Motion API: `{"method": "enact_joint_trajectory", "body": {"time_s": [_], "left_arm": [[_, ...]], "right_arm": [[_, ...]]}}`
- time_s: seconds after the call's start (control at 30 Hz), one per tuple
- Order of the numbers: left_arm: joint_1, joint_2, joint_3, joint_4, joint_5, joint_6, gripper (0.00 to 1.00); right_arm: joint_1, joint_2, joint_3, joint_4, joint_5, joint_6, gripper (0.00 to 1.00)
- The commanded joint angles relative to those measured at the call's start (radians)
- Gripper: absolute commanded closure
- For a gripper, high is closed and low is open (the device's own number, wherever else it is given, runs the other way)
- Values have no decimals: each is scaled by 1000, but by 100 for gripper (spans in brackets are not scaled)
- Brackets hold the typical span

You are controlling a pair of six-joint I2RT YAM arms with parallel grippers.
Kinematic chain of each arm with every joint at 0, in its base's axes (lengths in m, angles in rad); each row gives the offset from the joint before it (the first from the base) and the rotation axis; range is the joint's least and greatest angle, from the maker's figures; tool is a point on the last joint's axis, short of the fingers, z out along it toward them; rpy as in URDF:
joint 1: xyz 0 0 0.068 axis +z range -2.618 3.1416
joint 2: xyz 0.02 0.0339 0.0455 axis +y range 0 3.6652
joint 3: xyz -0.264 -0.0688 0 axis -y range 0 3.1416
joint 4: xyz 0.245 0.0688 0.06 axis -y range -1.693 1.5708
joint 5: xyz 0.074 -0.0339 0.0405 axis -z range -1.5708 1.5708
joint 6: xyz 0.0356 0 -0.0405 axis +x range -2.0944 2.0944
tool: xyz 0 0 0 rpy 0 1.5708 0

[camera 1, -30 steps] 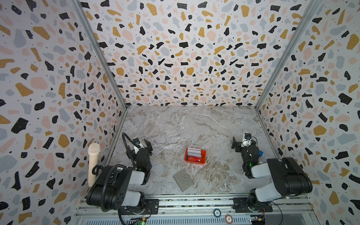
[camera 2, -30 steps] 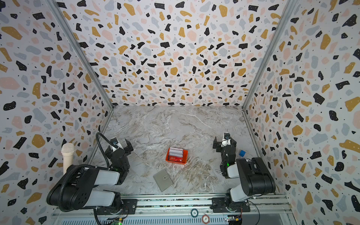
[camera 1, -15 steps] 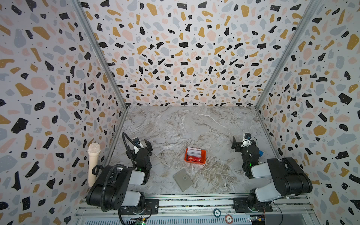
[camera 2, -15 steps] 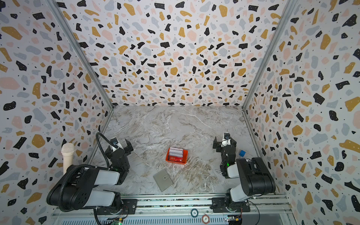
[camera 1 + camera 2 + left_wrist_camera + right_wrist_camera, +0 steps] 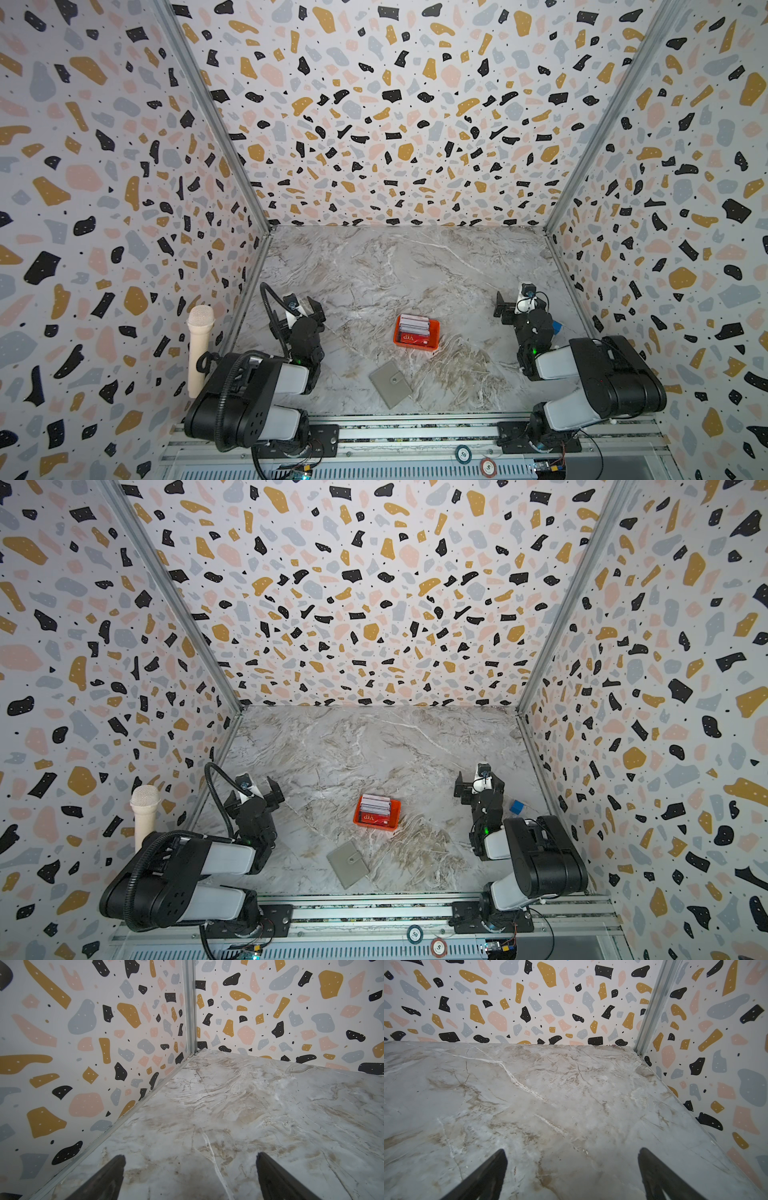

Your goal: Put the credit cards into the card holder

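Both top views, listed from the front edge of the tabletop [image 5: 415, 266] inward. Item 1: card holder [image 5: 390, 383], flat grey square, lying closed and turned at an angle near the middle of the front edge, with the snap tab [image 5: 398, 379] facing up. It looks light, soft and floppy, and likely to slide on the smooth marbled surface. It must be unsnapped and spread before it can take anything, so the tab or a free edge is the likely place to take hold, with the second gripper pinning the cover down. Item 2: orange tray [image 5: 436, 331], further in and apart from the card holder, roughly midway between the left and right edges. Item 3: credit cards [image 5: 414, 324], all inside the tray, overlapping in a leaning stack, mostly whitish, with the red VIP card [image 5: 410, 338] nearest the front. These look thin, stiff, light and slick. The raised long edge of the top card looks the best purchase, pinched across its two faces. There is a fair risk of lifting two at once or of tipping the tray. Item 4: left gripper [image 5: 190, 1158], low beside the left edge, jaws spread wide with only bare surface between them in the left wrist view. Item 5: right gripper [image 5: 571, 1152], beside the right edge, likewise spread wide and holding nothing. Both sit well apart from the tray and the card holder. Item 6: small blue block [image 5: 516, 807] by the right edge, not part of the task.
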Motion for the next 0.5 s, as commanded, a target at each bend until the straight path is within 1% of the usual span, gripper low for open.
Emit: {"method": "enact_joint_trajectory", "body": {"time_s": [0.0,0.23,0.37,0.43,0.47], "left_arm": [[4,-10,10,50,-3,7,0],[4,-6,13,48,-3,6,0],[4,-11,10,49,-3,6,0],[4,-18,4,63,-1,10,0],[3,-42,6,54,23,24,0]], "right_arm": [[0,-7,5,9,2,-6,1],[-6,-3,12,1,-6,-2,1],[-25,-10,4,5,-41,9,1],[-25,-22,1,8,-26,13,1],[-24,-41,14,-31,-17,15,1]]}}
